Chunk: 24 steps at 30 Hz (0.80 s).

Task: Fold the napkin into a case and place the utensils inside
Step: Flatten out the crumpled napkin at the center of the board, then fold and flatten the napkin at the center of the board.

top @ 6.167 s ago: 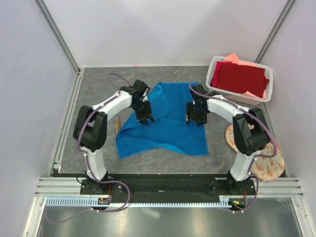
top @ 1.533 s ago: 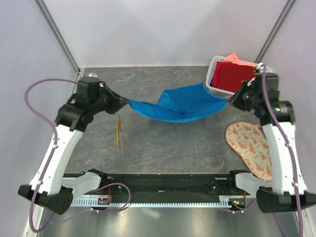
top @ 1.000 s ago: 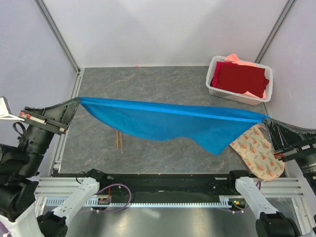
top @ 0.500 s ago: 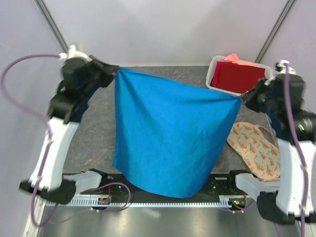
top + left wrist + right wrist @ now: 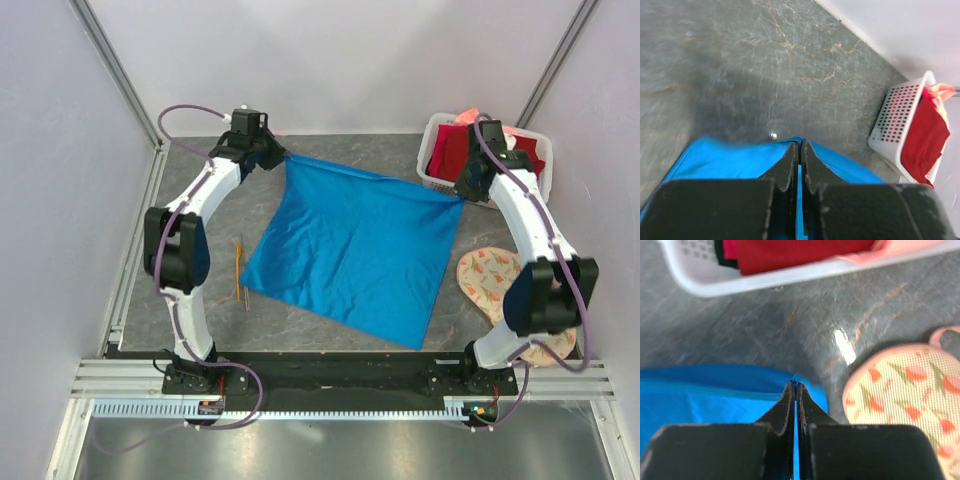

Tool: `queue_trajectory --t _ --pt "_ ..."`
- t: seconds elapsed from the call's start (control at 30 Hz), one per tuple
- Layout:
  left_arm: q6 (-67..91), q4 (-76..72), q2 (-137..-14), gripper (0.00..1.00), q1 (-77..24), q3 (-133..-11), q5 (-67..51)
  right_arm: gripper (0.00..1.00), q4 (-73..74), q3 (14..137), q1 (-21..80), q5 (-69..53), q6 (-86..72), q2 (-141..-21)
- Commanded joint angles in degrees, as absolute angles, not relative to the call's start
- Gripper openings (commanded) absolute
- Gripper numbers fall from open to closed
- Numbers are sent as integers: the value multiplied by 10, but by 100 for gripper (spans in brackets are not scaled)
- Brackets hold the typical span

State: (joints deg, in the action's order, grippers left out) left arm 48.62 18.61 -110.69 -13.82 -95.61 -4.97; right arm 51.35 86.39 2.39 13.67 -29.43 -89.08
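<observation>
Left claw (image 5: 800,146) pressed tight on one napkin (image 5: 350,245) corner; right claw (image 5: 795,386) pinching another corner.

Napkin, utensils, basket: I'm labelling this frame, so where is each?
napkin (image 5: 350,250), top external view, middle of the spread cloth.
utensils (image 5: 240,268), top external view, midway along the sticks.
basket (image 5: 895,120), left wrist view, perforated side wall.

Blue napkin (image 5: 350,250) now is held up spread by its far corners, not yet flat on the table (image 5: 200,190) (a crumpled heap before that). Left gripper (image 5: 280,158) and right gripper (image 5: 462,196) are at its far corners, still pinching.
</observation>
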Motion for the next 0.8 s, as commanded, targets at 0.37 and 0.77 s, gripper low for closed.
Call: queue_trajectory --t 0.37,0.77 --pt "468 140 -1229 2 -124 -1073 -137 0 473 884 21 136 -296 -967" --pt "412 298 -1188 2 -94 -1057 -155 0 446 678 20 73 -309 -851"
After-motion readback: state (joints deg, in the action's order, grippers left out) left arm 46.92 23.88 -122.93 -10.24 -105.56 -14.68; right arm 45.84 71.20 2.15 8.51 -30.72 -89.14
